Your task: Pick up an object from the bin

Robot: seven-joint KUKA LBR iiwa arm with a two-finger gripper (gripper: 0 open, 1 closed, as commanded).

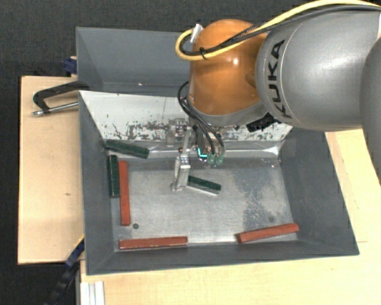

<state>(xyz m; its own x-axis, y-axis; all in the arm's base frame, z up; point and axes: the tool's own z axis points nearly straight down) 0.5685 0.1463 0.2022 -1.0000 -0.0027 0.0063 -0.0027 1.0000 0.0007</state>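
Note:
My gripper (194, 174) hangs under the orange cover over the middle of the bin floor, towards the back. It looks open: one silvery finger (179, 174) reaches down to the floor, and the other sits darker to its right. A short dark green bar (205, 185) lies flat just right of the silvery fingertip, close to it or touching it. Nothing is lifted between the fingers.
Another dark green bar (127, 149) lies at the back left. A third green bar (114, 175) lies beside a red-brown bar (124, 202) along the left wall. Two more red-brown bars (152, 241) (267, 233) lie along the front wall.

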